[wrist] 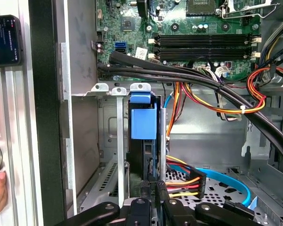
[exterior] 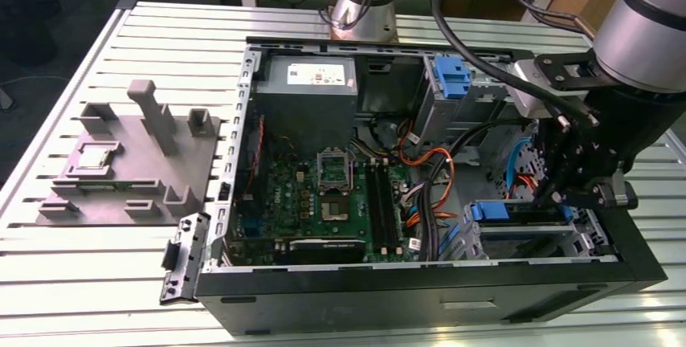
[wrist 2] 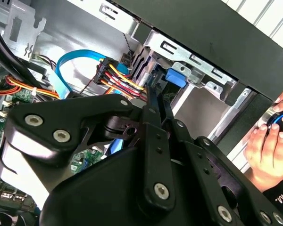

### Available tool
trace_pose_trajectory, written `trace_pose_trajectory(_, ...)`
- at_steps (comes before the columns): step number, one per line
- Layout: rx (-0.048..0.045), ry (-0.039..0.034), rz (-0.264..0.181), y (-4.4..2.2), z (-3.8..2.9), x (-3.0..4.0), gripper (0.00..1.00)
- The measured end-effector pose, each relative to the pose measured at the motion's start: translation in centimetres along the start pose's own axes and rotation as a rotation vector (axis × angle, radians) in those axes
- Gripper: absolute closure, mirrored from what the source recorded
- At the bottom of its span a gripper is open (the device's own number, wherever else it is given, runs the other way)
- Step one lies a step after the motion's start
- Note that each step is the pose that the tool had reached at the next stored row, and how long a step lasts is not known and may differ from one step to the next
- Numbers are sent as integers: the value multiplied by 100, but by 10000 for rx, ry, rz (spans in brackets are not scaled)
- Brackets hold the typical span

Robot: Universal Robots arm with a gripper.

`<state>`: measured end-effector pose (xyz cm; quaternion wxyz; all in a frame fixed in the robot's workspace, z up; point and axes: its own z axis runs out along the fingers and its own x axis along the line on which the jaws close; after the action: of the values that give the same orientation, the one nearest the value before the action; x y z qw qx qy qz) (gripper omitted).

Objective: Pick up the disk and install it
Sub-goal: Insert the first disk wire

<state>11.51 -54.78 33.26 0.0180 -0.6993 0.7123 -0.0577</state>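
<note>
step: disk (wrist: pixel 143 136) looks part-way into the drive cage (wrist: pixel 104 141) of the computer case (exterior: pixel 429 291); seating appears in progress
gripper: gripper (wrist: pixel 151 186) has fingers closed thin on the disk's rear edge, beside the power connector (wrist: pixel 186 183)
disk place: standing on edge inside the drive cage, blue carrier tab (wrist: pixel 143 120) toward the motherboard (wrist: pixel 203 28)
axis: long axis runs along the cage slot, from gripper toward the motherboard
doing it well: keep the disk square to the cage rails, push straight along the slot, keep cables out of the way
bystander: a hand (wrist 2: pixel 269 146) rests outside the case wall
</note>
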Motion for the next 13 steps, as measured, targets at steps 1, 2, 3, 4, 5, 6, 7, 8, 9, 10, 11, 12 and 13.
trace_pose_trajectory(1, 0, -1, 0, 0, 2, 0, 83)
trace_pose_trajectory(2, 0, -2, 0, 1, 5, 0, 83)
trace_pose_trajectory(3, 0, -2, 0, 1, 9, 1, 83)
trace_pose_trajectory(4, 0, -3, 0, 2, 14, 1, 83)
trace_pose_trajectory(5, 0, -2, 1, 2, 20, 2, 83)
trace_pose_trajectory(6, 0, -2, 0, 3, 29, 3, 83)
trace_pose_trajectory(7, -1, -2, 0, 4, 36, 3, 83)
trace_pose_trajectory(8, 0, 0, 0, 4, 41, 3, 83)
trace_pose_trajectory(9, 0, 1, 0, 4, 41, 3, 83)
trace_pose_trajectory(10, 0, 2, -1, 4, 41, 3, 83)
trace_pose_trajectory(11, 0, 1, 0, 5, 42, 3, 83)
trace_pose_trajectory(12, 0, -1, 0, 5, 43, 3, 83)
trace_pose_trajectory(13, 0, -2, 1, 5, 44, 3, 83)
